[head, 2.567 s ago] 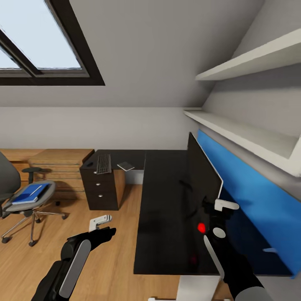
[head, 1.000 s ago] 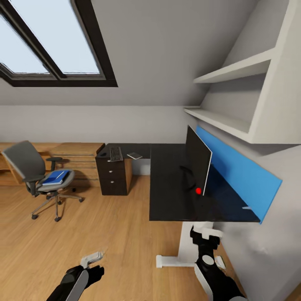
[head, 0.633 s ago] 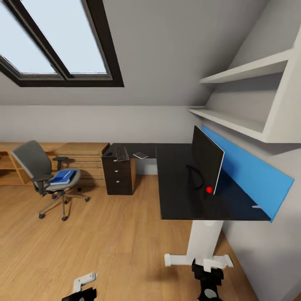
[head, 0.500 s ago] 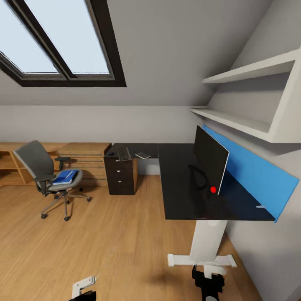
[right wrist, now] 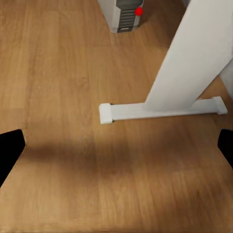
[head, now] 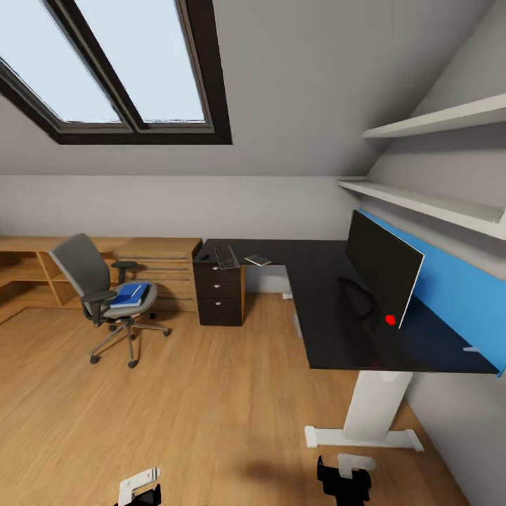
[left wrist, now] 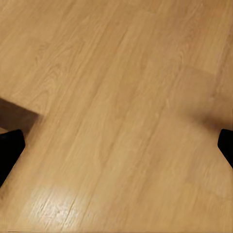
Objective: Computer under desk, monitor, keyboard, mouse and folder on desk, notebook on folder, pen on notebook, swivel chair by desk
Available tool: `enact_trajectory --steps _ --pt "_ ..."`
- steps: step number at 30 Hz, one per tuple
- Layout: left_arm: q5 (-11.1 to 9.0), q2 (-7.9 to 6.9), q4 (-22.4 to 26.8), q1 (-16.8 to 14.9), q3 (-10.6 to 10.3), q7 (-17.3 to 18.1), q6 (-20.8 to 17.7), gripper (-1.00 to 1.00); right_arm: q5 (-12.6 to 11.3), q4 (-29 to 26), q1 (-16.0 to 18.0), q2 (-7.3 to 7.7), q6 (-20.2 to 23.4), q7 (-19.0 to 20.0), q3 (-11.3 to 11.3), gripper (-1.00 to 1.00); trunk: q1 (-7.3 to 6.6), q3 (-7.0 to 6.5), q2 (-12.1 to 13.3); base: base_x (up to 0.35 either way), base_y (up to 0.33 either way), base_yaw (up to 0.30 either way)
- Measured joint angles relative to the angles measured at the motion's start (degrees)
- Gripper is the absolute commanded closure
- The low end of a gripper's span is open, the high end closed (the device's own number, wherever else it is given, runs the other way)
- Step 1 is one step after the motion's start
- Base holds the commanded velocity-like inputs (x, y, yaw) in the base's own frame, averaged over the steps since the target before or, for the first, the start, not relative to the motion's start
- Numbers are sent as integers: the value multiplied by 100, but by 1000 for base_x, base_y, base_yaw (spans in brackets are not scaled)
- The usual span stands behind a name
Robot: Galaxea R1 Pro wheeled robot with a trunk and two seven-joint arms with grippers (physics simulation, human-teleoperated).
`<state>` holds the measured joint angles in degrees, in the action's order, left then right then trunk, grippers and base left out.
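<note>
Now the bedroom is seen wide from the head view. The black L-shaped desk (head: 330, 309) is stood along the blue wall panel (head: 457, 295), and the monitor (head: 383, 270) is set upright on it. At the desk's far end the keyboard (head: 226, 256) is laid, with a notebook (head: 258, 260) just beside it. The swivel chair (head: 105, 295) is parked well apart from the desk, a blue folder (head: 129, 294) resting on its seat. The computer (right wrist: 125, 13) is glimpsed on the wood floor (left wrist: 116, 97) beyond the desk's white leg (right wrist: 191, 63). The left gripper (left wrist: 116, 150) and right gripper (right wrist: 116, 150) are held low, fingers spread wide apart.
</note>
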<state>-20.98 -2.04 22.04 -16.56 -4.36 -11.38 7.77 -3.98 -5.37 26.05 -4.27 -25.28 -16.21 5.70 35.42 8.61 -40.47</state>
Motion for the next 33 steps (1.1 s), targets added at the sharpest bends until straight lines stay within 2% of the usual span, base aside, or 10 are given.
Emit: enact_trajectory --steps 10,11,12,14,20,33 --pt "6 28 -159 0 -39 -2 10 -100 12 28 3 -45 -6 174 3 -100 -1 68 0 22 333 146" --pt "7 39 -191 0 -118 -7 11 -100 15 30 2 -71 -24 219 2 -100 -1 74 -1 181 226 38" --pt "5 58 -216 0 -321 -14 19 -100 19 82 1 -98 -107 328 4 -100 -2 77 -3 161 181 30" --pt "0 79 -226 -1 -448 -26 67 -100 27 242 3 -118 -221 415 8 -100 0 78 -1 23 25 4" --pt "-30 84 -236 0 -461 -25 195 -100 31 287 4 -122 -253 442 5 -100 -2 78 -2 157 14 1" --pt "-40 85 -244 0 -456 -15 198 -100 32 293 5 -118 -259 444 4 -100 -3 79 -2 311 91 0"
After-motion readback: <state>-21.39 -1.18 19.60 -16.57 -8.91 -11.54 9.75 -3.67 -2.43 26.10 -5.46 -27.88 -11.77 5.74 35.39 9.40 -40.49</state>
